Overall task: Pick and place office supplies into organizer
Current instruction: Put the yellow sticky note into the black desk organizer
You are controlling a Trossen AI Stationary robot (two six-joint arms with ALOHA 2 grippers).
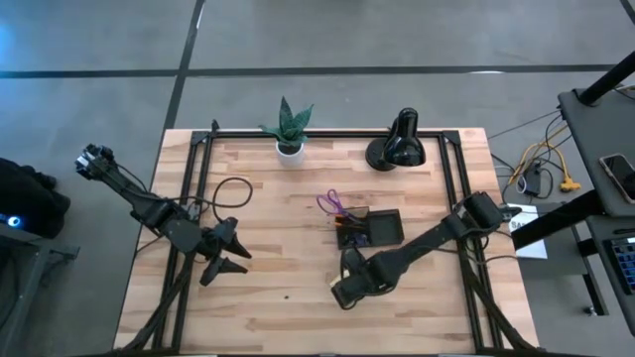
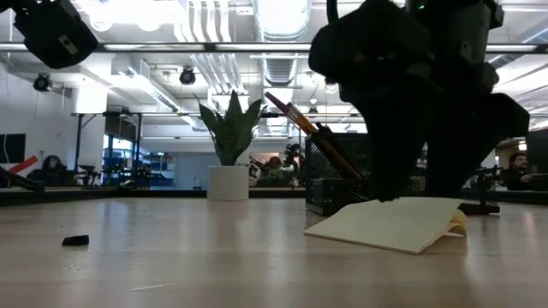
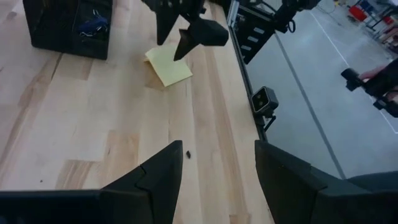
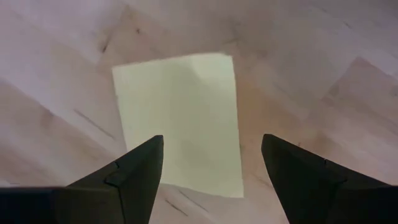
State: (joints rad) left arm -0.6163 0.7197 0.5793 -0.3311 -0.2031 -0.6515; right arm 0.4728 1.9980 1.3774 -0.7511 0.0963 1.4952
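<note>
Yellow sticky-note pad lies flat on your wooden surface, just in front of the organizer | your right hand hangs directly above the pad, fingers spread, pinching nothing | your left hand waits spread near the surface's left side | tiny dark clip lies loose, well apart from the pad.

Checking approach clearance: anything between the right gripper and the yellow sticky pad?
Nothing visible. The open right gripper hangs directly over the square yellow sticky-note pad, which lies on bare wooden table.
</note>
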